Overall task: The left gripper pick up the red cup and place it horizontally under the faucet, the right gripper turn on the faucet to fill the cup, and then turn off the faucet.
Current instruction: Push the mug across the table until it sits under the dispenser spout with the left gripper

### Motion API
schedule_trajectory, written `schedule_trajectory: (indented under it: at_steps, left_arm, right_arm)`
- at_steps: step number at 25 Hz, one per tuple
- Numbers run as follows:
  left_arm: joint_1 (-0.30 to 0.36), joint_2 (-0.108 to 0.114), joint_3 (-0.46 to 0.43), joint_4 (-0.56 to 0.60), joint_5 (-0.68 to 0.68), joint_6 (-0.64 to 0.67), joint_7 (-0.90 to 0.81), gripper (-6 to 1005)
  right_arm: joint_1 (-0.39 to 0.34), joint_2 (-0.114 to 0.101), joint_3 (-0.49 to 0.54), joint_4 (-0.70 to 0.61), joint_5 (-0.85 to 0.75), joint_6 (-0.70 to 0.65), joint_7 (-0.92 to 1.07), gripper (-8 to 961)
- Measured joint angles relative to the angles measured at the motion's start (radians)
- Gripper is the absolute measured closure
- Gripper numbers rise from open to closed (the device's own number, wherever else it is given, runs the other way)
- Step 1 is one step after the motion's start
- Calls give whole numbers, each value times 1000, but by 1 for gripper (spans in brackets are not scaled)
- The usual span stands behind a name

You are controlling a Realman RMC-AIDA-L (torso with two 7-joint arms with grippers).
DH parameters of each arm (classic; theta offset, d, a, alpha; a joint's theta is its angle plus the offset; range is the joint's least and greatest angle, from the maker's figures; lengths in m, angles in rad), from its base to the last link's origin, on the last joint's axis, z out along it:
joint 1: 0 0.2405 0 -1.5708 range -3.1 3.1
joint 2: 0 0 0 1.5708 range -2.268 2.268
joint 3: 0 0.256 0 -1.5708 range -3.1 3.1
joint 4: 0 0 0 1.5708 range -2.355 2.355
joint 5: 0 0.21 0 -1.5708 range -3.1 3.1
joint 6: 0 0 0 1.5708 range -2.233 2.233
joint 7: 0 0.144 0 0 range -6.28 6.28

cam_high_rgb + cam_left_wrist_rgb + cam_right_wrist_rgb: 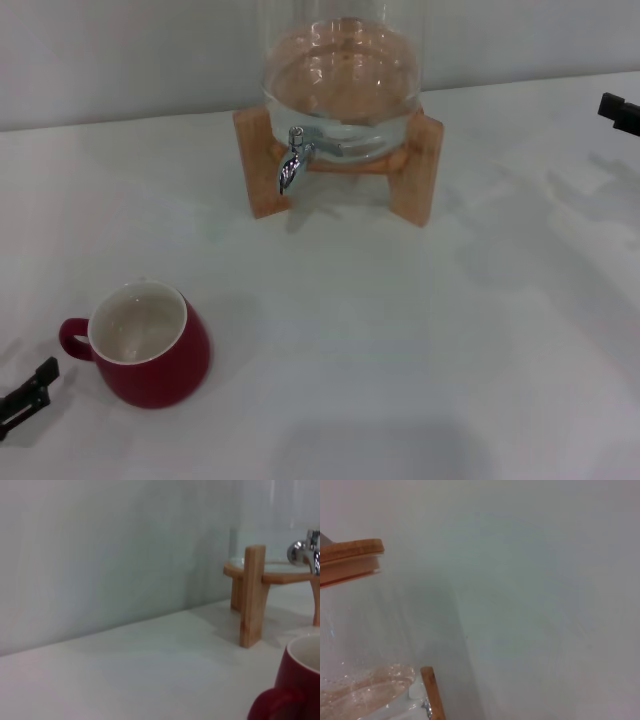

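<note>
The squat dark-red ceramic cup (150,347) with the white inside stands upright on the white surface (400,330), near the front on the robot's left, its small loop handle turned toward the left gripper (25,395), a black claw of which only the tip shows just beside that handle, not touching it. The small chrome faucet (293,158) hangs from the clear glass water dispenser (342,70) on its wooden stand (268,160), well apart from the cup, toward the back. The step in hand looks to be the approach for the pick-up; it would go best if the left gripper closed in level with the cup's body or handle, squared up before shutting, so the rounded wall does not slip or tip. How wide its jaws stand cannot be told; they hold nothing. The right gripper (620,110) waits at the far right edge, near the dispenser's height, its jaws likewise unreadable.
</note>
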Motion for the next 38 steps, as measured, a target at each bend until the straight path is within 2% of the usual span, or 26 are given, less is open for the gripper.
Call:
schedule_trajectory:
  at_steps: [7,38]
  left_arm:
    - [-1,1,36,5,-25,23,4,125]
    - [-12,1,48,1,-28,22,4,124]
  right_arm:
    - [2,-1,2,0,0,-4,0,158]
    - [5,0,9,11,1,-1,0,158]
